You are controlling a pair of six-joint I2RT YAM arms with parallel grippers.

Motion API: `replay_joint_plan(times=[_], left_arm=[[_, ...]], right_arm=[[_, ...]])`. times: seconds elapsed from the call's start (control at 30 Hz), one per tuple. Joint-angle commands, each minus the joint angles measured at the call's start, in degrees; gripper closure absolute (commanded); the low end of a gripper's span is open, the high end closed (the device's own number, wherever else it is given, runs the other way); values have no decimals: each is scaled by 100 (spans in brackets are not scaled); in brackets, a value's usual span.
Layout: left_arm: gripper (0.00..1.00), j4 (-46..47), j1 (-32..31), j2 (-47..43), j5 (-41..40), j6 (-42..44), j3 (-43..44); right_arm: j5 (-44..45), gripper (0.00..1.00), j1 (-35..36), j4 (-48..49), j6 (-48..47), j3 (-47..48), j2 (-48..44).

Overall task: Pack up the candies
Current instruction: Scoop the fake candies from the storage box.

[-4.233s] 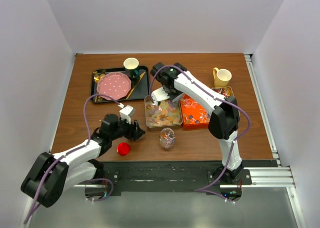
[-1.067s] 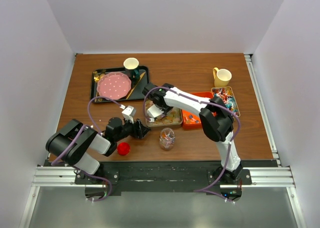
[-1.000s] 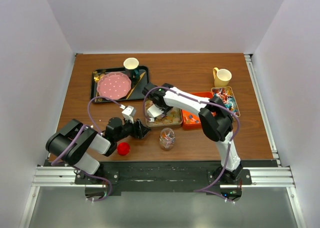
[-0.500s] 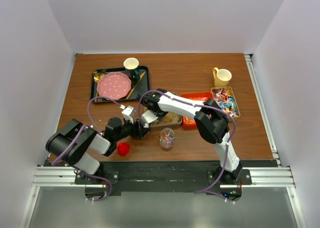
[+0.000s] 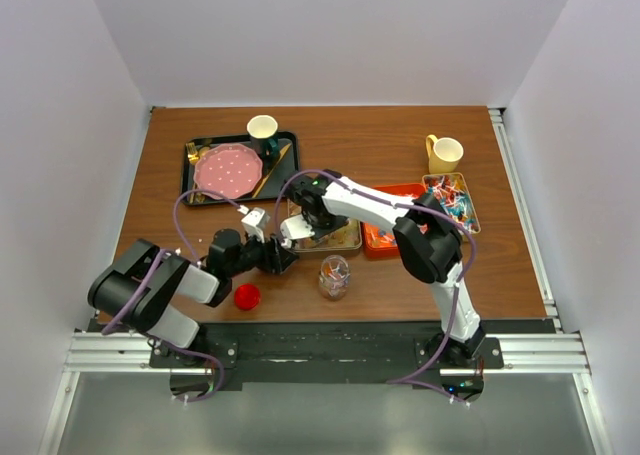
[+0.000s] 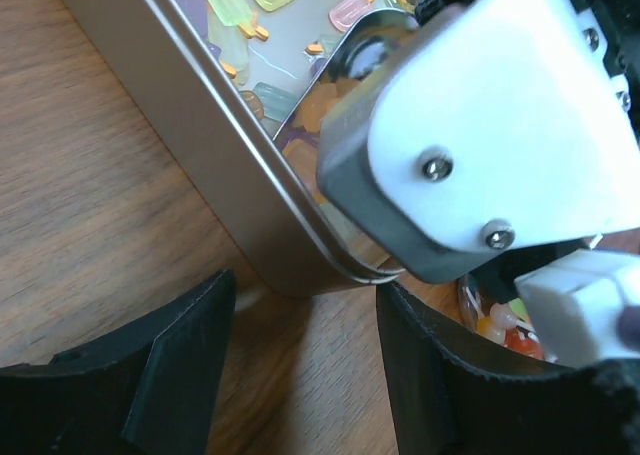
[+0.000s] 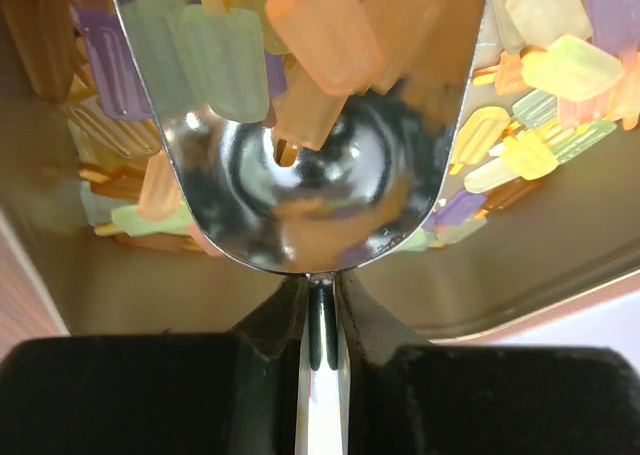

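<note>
Pastel popsicle-shaped candies (image 7: pixel 545 65) fill a metal tray (image 5: pixel 343 243). My right gripper (image 7: pixel 320 310) is shut on the handle of a shiny metal scoop (image 7: pixel 310 200), whose bowl lies among the candies with several pieces in it (image 7: pixel 320 35). From above, the right gripper (image 5: pixel 297 227) is at the tray's near left corner. My left gripper (image 6: pixel 305 360) is open and low on the table, its fingers (image 6: pixel 170 375) on either side of the tray's corner (image 6: pixel 300 265). A small clear jar (image 5: pixel 334 277) holding candies stands in front of the tray. Wrapped candies fill a small tray (image 5: pixel 450 197) at right.
A red disc (image 5: pixel 247 296) lies near the left arm. An orange tray (image 5: pixel 382 239) sits right of the metal tray. A yellow mug (image 5: pixel 444 154) stands at back right. A black tray (image 5: pixel 196 153) with a pink plate (image 5: pixel 227 171) and a white cup (image 5: pixel 262 127) is at back left.
My right gripper has brought the scoop from the middle of the metal tray to its near left corner. My left gripper has edged up to that corner.
</note>
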Motion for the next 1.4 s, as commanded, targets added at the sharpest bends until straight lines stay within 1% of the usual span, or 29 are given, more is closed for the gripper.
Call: replay_joint_plan(times=[0.0,0.2,0.3,0.33,0.47,0.63,0.77,0.87,0.93,0.97,1.03,1.1,1.2,1.23,1.27,1.37], left_arm=[[36,-874,41,-227,-70,284,278],[31,-2086,199,-798,35,451,682],[30,-2605,234,-1141,132,530,832],[30,-2867,234,-1281,123,530,876],[30,-3449,260,-1607,167,644,1086],[28,-4458,313,-1976,378,1145,1403],[27,-5163,506,-2345,562,1523,1754],[26,-5445,918,-2705,930,1568,1965],[25,-5498,1340,-2855,1413,1541,2106],[25,-5498,1472,-2881,1554,1524,2168],[25,-5962,1867,-2865,1819,1541,2360],[25,-6113,2253,-2786,2038,1611,2467],[25,-6236,2484,-2575,2004,1682,2669],[25,-6262,2658,-2418,1987,1699,2809],[25,-6280,2695,-2346,1960,1665,2888],[25,-6175,2800,-2117,1890,1411,3065]], right_arm=[[-1720,100,35,1226,634,-203,57],[-2397,100,-449,1235,819,-72,-4],[-2476,100,-633,1305,688,-203,-100],[-2494,100,-677,1401,653,-378,-144],[-2520,100,-844,1551,565,-730,-355],[-2529,100,-897,1841,564,-1143,-593],[-2582,100,-950,1956,678,-1205,-725],[-2652,100,-1003,2035,793,-1258,-874],[-2687,100,-1029,2087,863,-1346,-1049],[-2679,100,-1038,2088,872,-1372,-1102],[-2688,100,-1056,2149,968,-1504,-1338],[-2740,100,-1073,2193,1047,-1662,-1550],[-2679,100,-1108,2228,1153,-1838,-2042],[-2670,100,-1108,2133,1162,-1847,-2174],[-2661,100,-1126,2036,1180,-1838,-2445],[-2591,100,-1135,1571,1250,-1786,-2842]])
